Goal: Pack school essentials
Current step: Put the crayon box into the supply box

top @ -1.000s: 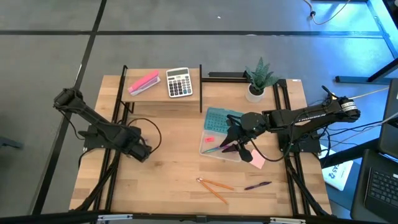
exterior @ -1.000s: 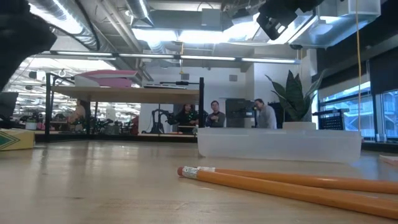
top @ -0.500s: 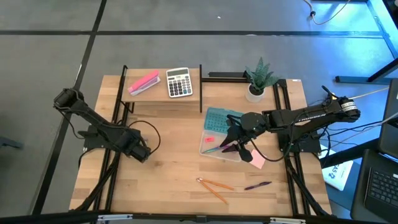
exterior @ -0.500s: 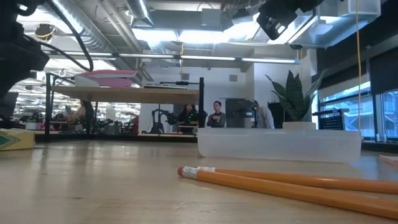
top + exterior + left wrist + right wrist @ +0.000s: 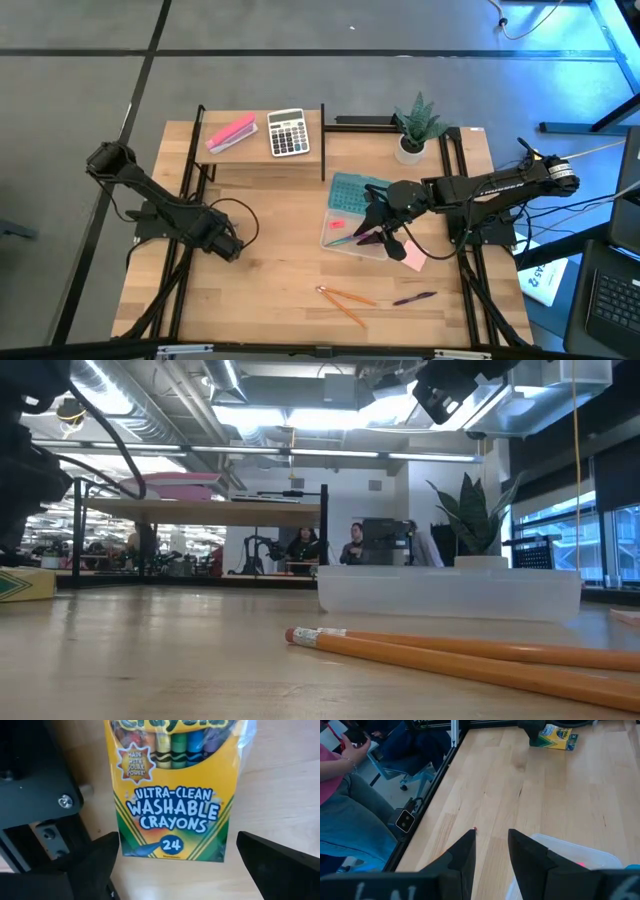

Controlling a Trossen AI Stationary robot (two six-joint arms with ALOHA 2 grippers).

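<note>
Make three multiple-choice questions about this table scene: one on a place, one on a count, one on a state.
1. Where does the grey calculator lie?
A. on the raised shelf beside the pink block
B. inside the clear box
C. next to the pencils

2. How many orange pencils lie on the table?
A. one
B. two
C. four

3. How are the fingers of the left gripper?
A. shut on the crayon box
B. shut on nothing
C. open, on either side of the crayon box

Answers: 1 A, the high view shows both on the shelf. 2 B, two lie crossed near the front edge. 3 C, the left wrist view shows wide-apart fingers clear of the box.
</note>
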